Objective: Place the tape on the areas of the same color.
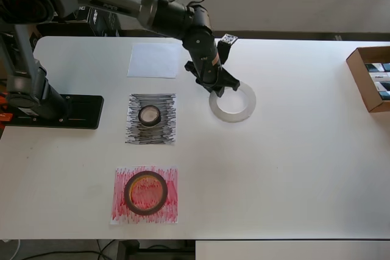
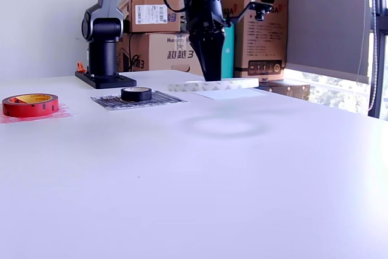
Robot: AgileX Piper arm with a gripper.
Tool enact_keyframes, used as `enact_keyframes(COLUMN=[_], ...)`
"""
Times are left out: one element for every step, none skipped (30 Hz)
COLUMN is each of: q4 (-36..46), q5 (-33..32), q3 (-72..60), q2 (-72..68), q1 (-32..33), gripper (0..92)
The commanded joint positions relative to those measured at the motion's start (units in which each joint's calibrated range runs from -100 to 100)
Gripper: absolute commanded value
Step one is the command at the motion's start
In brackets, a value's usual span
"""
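Note:
My gripper (image 1: pixel 218 87) is shut on the far-left rim of the large white tape ring (image 1: pixel 250 111). In the exterior view the gripper (image 2: pixel 212 76) holds the ring (image 2: pixel 236 82) level, a little above the table, with its shadow below. The plain white sheet (image 1: pixel 153 59) lies bare to the overhead view's left of the gripper; it also shows in the exterior view (image 2: pixel 233 94). The small black roll (image 1: pixel 149 114) sits on the black scribbled sheet (image 1: pixel 167 129). The dark-red roll (image 1: pixel 146 192) sits on the red scribbled sheet (image 1: pixel 170 211).
The arm's black base (image 1: pixel 55 111) stands at the overhead view's left. An open cardboard box (image 1: pixel 365 83) sits at the right edge of the table. Stacked cardboard boxes (image 2: pixel 254 22) stand behind the table in the exterior view.

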State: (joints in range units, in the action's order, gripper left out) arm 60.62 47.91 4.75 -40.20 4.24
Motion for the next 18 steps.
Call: enact_keyframes(q4=[0.4, 0.4, 0.4, 0.4, 0.4, 0.4, 0.4, 0.4, 0.4, 0.3, -0.2, -1.5, -3.2, -4.9, -6.4, -7.5, -8.3, -8.9], q5=[-2.1, -2.8, -3.5, -4.2, -4.7, -5.0, -5.3, -5.3, -5.4, -5.9, -7.1, -8.6, -10.4, -12.4, -14.3, -16.4, -18.4, -20.5], q3=[3.0, 4.1, 5.2, 6.4, 7.6, 8.8, 10.1, 11.4, 12.3, 13.2, 13.9, 14.7, 15.4, 16.1, 16.7, 17.3, 17.7, 18.2], q2=[1.8, 2.8, 3.7, 4.7, 5.8, 6.8, 7.8, 8.9, 9.6, 10.4, 11.0, 11.5, 12.0, 12.4, 12.8, 13.2, 13.4, 13.8], q1=[6.4, 7.7, 9.0, 10.1, 11.1, 12.0, 13.0, 13.8, 14.6, 15.3, 15.8, 16.5, 17.1, 17.5, 18.0, 18.3, 18.7, 18.9], gripper=[0.1, 0.1, 0.1, 0.1, 0.1, 0.1, 0.1, 0.1, 0.1, 0.1, 0.1, 0.1, 0.1, 0.1, 0.1, 0.1, 0.1, 0.1])
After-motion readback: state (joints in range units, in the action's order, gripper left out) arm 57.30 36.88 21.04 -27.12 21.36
